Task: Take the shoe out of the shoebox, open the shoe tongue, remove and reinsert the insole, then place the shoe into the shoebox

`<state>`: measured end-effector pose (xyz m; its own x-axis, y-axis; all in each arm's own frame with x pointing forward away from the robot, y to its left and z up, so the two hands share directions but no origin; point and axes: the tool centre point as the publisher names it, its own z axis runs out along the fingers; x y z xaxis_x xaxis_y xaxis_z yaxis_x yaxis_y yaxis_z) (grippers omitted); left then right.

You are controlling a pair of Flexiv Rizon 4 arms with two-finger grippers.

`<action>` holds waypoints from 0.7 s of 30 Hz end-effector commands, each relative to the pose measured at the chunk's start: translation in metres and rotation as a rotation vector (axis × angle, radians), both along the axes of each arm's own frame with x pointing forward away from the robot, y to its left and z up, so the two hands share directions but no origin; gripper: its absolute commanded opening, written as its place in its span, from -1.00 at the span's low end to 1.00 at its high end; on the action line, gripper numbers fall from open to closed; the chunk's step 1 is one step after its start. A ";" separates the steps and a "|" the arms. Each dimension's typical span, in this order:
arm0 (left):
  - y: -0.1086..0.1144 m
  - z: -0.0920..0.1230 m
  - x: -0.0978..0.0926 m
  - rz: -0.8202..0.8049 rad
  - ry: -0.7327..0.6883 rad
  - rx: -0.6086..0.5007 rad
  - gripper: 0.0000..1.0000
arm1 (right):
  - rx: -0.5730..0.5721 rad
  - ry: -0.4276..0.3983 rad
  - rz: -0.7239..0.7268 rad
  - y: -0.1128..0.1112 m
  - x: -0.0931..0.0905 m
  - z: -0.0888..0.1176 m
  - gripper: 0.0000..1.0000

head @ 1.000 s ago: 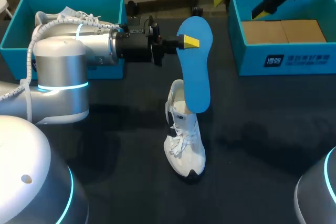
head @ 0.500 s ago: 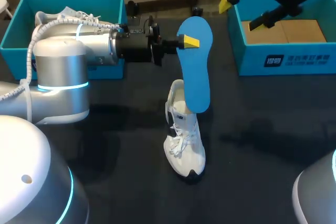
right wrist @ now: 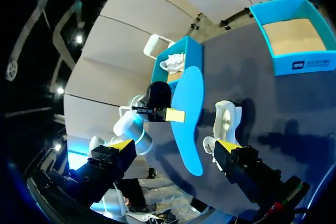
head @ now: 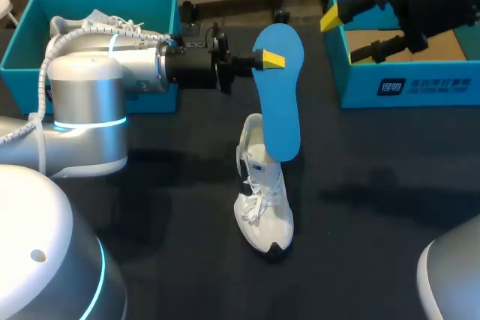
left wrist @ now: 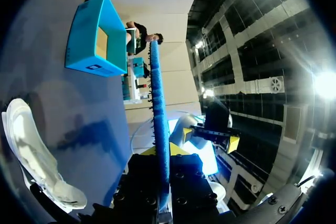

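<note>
My left gripper (head: 260,59) is shut on the upper end of a blue insole (head: 277,99), which hangs above the table. Just below the insole's lower end a white shoe (head: 263,196) lies on the dark table, toe toward the front. In the left wrist view the insole (left wrist: 159,124) shows edge-on between the yellow tips of the left gripper (left wrist: 160,153), with the shoe (left wrist: 31,156) off to one side. My right gripper (head: 352,35) is open and empty in the air over the right shoebox (head: 409,84). From the right gripper (right wrist: 173,146), the insole (right wrist: 187,114) and shoe (right wrist: 226,121) lie ahead.
A second blue shoebox (head: 22,43) at the back left holds another white shoe (head: 97,22). The right shoebox shows only its cardboard floor. My left arm (head: 112,65) stretches across the left part of the table.
My right gripper has come down, staying over the right shoebox's left wall. The left arm, insole and shoe have stayed put.
</note>
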<state>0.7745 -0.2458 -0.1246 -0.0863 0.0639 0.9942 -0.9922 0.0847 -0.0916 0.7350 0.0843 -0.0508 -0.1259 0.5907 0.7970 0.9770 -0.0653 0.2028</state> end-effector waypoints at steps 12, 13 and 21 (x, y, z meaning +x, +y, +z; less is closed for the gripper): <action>0.000 0.000 -0.001 0.003 0.000 0.000 -1.00 | 0.221 -0.008 0.081 -0.001 0.003 -0.028 1.00; 0.000 0.000 -0.001 0.003 0.000 0.000 -1.00 | 0.224 -0.009 0.082 -0.001 0.003 -0.029 1.00; 0.000 0.000 -0.001 0.003 0.000 0.000 -1.00 | 0.283 0.001 0.080 -0.007 0.007 -0.045 1.00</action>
<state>0.7745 -0.2458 -0.1246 -0.0864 0.0639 0.9942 -0.9922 0.0847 -0.0916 0.7414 0.0786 -0.0887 -0.1606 0.3740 0.9134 0.9814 -0.0382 0.1882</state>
